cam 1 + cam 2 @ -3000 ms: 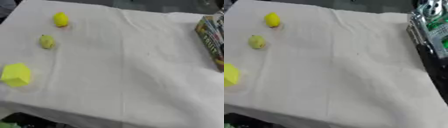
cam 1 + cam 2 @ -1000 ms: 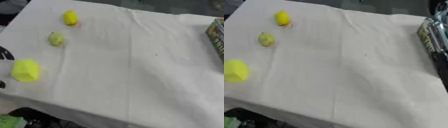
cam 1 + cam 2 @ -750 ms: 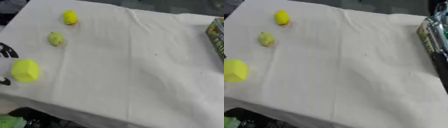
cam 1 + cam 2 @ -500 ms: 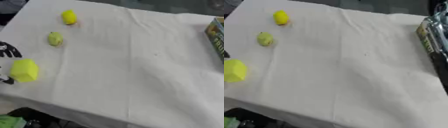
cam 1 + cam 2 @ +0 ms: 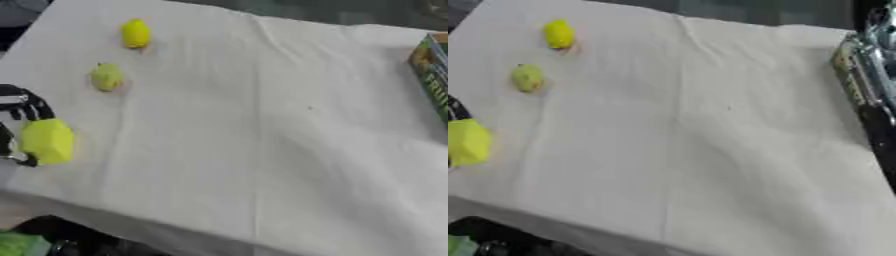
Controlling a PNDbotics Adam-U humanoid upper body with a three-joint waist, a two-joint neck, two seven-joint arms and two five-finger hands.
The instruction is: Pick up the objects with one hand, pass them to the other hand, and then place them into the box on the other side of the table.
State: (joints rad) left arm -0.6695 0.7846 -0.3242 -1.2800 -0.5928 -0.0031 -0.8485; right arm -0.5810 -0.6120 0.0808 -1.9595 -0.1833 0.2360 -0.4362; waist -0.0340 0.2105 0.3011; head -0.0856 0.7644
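I see the white tabletop (image 5: 262, 125) and the box (image 5: 430, 75) far right. My left hand (image 5: 19, 107) curls round the yellow block (image 5: 47, 141) at the left edge. It could slip off there.

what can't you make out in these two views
- Left robot hand: cut off by the left edge in the left eye view; only dark fingers beside the bright yellow blocky object, grip unclear.
- Green printed cardboard box: cropped by the right edge; inside hidden.
- Right robot hand: cut off by the right edge in the right eye view.
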